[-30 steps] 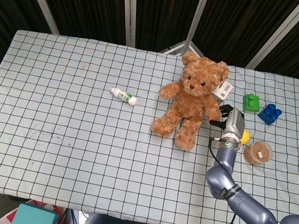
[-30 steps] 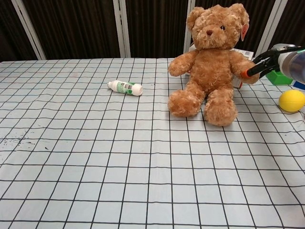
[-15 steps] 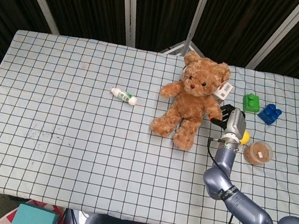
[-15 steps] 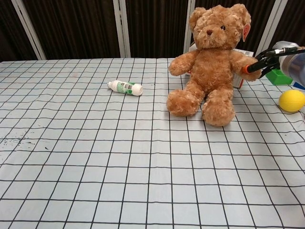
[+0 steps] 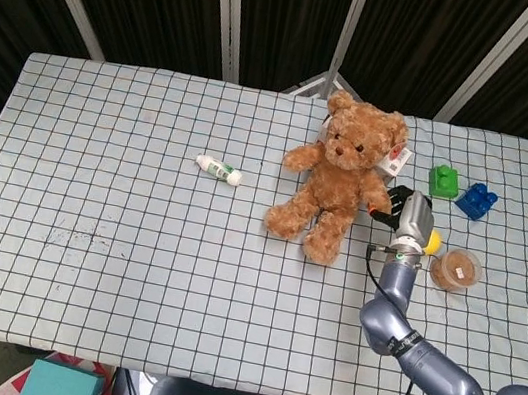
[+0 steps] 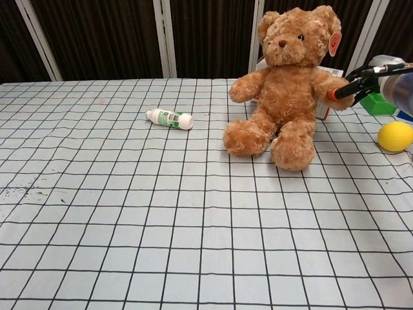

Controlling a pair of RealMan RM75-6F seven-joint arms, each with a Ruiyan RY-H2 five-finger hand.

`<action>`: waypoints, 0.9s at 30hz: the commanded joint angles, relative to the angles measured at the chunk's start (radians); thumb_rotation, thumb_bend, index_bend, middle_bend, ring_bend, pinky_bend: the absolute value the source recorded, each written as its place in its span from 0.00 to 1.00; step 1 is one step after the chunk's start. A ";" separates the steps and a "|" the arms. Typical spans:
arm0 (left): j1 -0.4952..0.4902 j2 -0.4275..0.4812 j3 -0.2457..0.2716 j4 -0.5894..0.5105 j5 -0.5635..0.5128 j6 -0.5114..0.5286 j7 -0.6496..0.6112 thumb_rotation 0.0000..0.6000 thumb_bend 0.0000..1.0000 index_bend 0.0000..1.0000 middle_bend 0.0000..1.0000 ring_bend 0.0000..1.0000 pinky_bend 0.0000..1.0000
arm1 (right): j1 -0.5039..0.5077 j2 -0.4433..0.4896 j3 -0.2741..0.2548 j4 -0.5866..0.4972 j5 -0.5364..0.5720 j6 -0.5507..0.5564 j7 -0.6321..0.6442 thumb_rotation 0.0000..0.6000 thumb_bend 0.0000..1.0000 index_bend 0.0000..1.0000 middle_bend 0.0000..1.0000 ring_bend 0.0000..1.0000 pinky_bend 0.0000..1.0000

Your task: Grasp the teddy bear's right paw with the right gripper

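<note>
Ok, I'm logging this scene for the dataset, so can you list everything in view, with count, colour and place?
teddy bear: 1, brown, sitting at the back right of the table, a tag by its ear
small bottle: 1, white with a green label, lying on its side left of the bear
green block: 1, right of the bear, near the back edge
blue block: 1, just right of the green one
yellow ball: 1, right of the bear, partly behind the hand in the head view
clear cup: 1, brown contents, near the right edge
tablecloth: 1, pale with a black grid, covering the table
teal box: 1, on the floor below the front edge
right hand: 1, grey and black, fingers at the bear's paw on its side
left hand: not in view
</note>
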 commanded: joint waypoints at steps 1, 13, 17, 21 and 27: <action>-0.001 -0.001 0.000 -0.001 0.000 -0.002 0.003 1.00 0.17 0.22 0.06 0.01 0.14 | 0.000 0.009 0.006 -0.019 -0.009 0.013 -0.009 1.00 0.42 0.72 0.64 0.52 0.06; 0.002 0.000 0.001 -0.002 0.001 0.003 0.001 1.00 0.17 0.22 0.06 0.01 0.14 | -0.006 -0.001 0.004 -0.012 0.005 -0.007 -0.028 1.00 0.42 0.72 0.64 0.52 0.06; 0.000 0.000 0.001 -0.002 0.002 0.001 0.004 1.00 0.17 0.22 0.06 0.01 0.14 | -0.002 0.015 0.023 -0.041 -0.016 0.019 -0.025 1.00 0.42 0.72 0.64 0.52 0.06; 0.000 -0.001 0.001 -0.004 0.003 0.002 0.006 1.00 0.17 0.22 0.06 0.01 0.14 | -0.006 0.010 0.018 -0.044 -0.008 0.016 -0.031 1.00 0.43 0.72 0.64 0.52 0.06; 0.002 0.000 0.002 -0.005 0.004 0.006 0.006 1.00 0.17 0.22 0.06 0.01 0.14 | -0.011 -0.007 0.008 -0.012 0.005 -0.020 -0.025 1.00 0.43 0.72 0.64 0.52 0.06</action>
